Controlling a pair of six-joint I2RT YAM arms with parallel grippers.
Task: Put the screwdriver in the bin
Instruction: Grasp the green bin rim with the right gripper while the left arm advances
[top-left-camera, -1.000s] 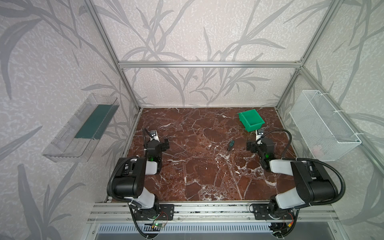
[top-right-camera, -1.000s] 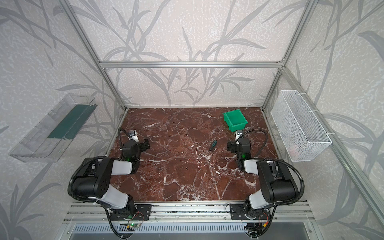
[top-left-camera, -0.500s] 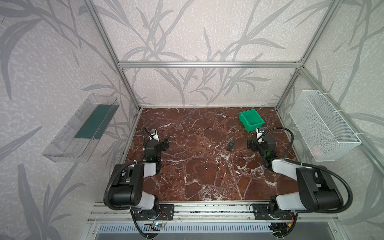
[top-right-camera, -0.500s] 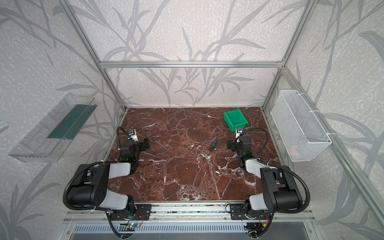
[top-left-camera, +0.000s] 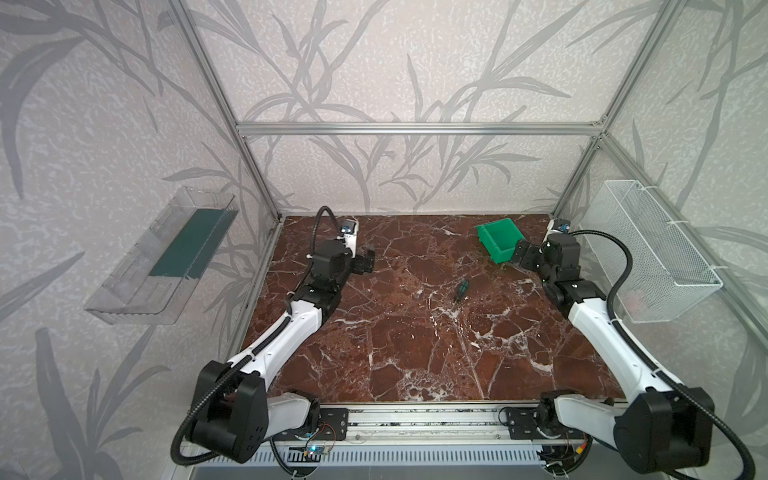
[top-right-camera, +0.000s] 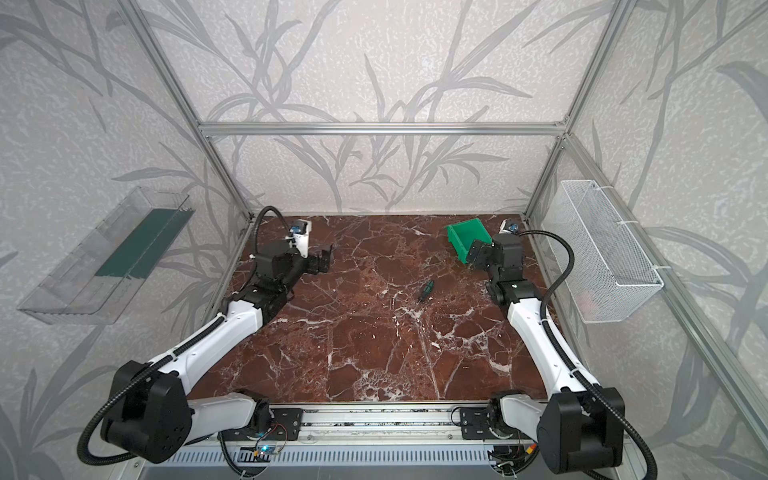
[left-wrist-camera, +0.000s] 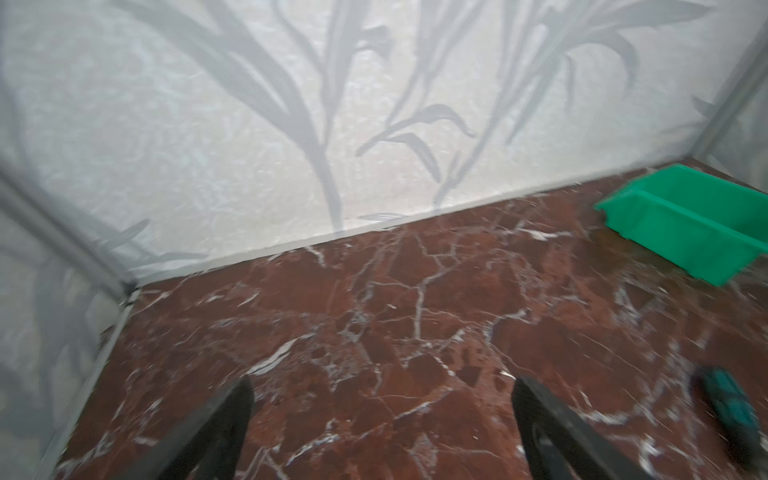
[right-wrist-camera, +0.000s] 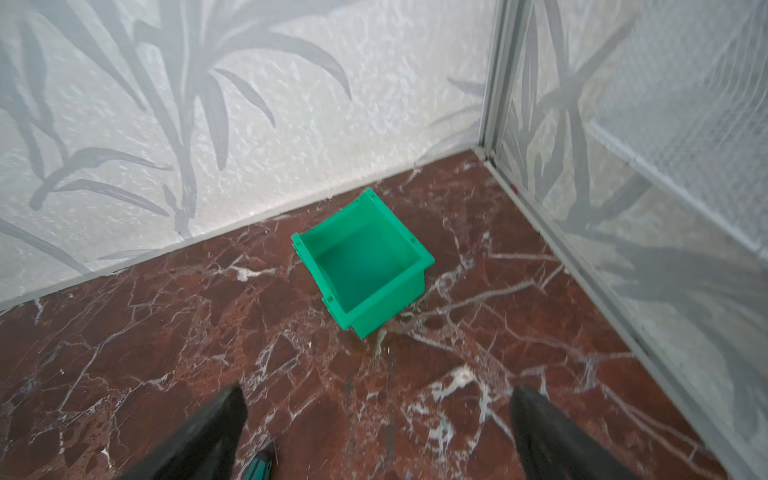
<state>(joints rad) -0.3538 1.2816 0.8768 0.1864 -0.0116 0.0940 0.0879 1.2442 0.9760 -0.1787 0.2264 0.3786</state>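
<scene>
Screwdriver lies flat mid-table, well apart from bin (bin empty, back right). Right gripper hovers near bin, jaws wide, holding nothing. Left gripper also wide, empty.

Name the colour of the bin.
Plain bright green; the bin shows best in the right wrist view.
</scene>
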